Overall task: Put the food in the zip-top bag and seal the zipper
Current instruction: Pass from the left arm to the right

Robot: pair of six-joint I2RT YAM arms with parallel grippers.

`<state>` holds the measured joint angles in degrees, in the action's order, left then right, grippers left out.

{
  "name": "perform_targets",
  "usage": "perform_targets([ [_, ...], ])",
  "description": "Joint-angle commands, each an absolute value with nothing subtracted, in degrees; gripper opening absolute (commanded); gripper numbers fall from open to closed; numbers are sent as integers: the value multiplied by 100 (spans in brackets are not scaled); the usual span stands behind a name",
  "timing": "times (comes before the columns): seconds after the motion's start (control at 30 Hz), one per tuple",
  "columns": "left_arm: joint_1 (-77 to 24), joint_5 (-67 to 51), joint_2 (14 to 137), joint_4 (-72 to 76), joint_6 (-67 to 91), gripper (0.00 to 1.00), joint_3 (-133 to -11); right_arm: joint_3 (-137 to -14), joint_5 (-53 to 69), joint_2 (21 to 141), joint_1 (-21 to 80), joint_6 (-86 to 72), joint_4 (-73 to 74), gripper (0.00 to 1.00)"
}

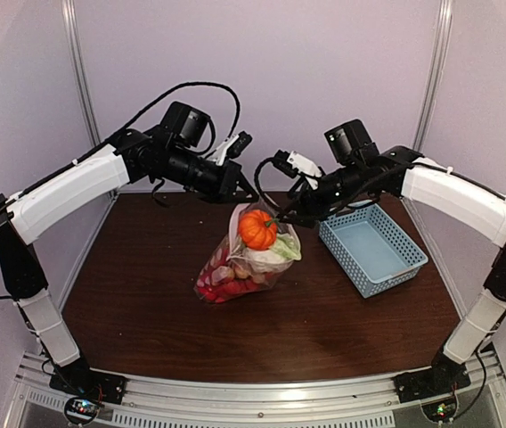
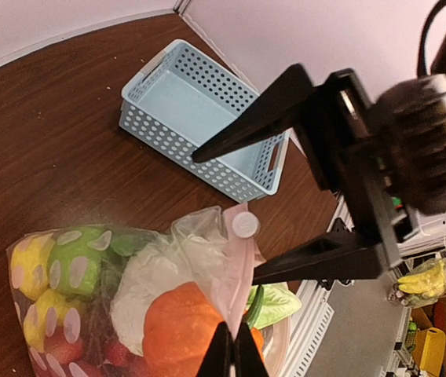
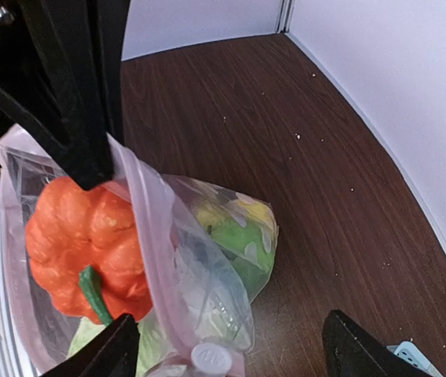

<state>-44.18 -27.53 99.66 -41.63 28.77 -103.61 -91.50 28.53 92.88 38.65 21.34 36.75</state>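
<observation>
We found the left pincer (image 2: 235, 352) closed tight on the pale pink press-seal zipper strip (image 3: 146, 236) at the mouth of the clear, floppy plastic zip-top bag with white polka dots (image 1: 231, 272). The bag hung beneath that pincer with its bottom on the dark brown wooden bench (image 1: 146, 294). Directly under the pinched edge sat the small orange toy pumpkin (image 1: 257, 229), topmost at the bag's mouth. Deeper below the pincer we saw a pale cabbage (image 2: 156, 287), a green fruit (image 2: 78, 263) and a yellow fruit (image 2: 31, 263) behind the dotted plastic, with red pieces at the bottom. The right pincer (image 3: 228, 318) stood wide apart and gripped nothing, facing the left one across the bag's mouth. The zipper's small white round slider (image 3: 211, 360) lay between its fingers, and we could not tell whether either finger touched it. A leafy green (image 2: 276, 302) showed just beside the pumpkin, on the right pincer's side. The light-blue plastic mesh basket (image 1: 373, 250) stood on the bench beyond the right pincer, apart from the bag.
</observation>
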Motion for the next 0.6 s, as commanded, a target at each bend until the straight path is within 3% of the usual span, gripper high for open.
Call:
perform_targets([
  [0.0,-4389,-3060,9809,-3808,2738,0,-10458,-9270,2889,9487,3891,2281,3651,72],
  [0.27,-4386,-3083,9879,-3799,2691,0,-10441,-9254,3226,9637,3906,2321,3159,55],
  [0.43,-4386,-2971,9928,-3857,2685,0,-10436,-9474,3237,9864,3911,2237,3283,12],
  [0.5,-4405,-2522,9850,-3936,2706,27,-10369,-9508,3125,9891,3894,2094,3283,5],
  [0.57,-4506,-1821,9582,-3868,2707,45,-10088,-9483,3052,9820,3892,1935,3234,0],
])
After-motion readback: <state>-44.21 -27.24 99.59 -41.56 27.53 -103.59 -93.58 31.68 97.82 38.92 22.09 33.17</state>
